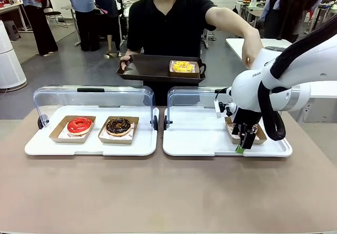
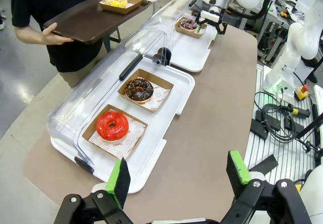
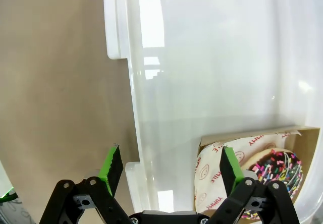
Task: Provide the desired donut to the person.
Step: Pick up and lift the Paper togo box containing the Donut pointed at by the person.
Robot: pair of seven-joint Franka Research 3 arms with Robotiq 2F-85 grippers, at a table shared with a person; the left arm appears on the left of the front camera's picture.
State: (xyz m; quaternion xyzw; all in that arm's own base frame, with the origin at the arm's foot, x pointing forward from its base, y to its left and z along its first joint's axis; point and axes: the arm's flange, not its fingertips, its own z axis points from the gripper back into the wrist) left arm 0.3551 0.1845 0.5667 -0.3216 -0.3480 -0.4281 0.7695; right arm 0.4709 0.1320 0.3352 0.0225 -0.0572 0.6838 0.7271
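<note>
Right claw [image 3: 170, 156], jaws wide apart, hangs at the sprinkled chocolate donut [image 3: 278, 169], lying flat and half hidden behind one finger; left claw [image 2: 177, 162] gapes empty above the worktop [image 2: 212, 133].

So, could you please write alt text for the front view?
The open right gripper hangs low over a boxed sprinkled donut on the right white tray. Across the table, the person holds a dark tray carrying a yellow donut; a red donut and a chocolate donut sit on the left tray.

The tray [image 1: 89, 148] is glossy white plastic, lid [image 1: 95, 98] clear plastic, box [image 1: 57, 133] probably cardboard.
</note>
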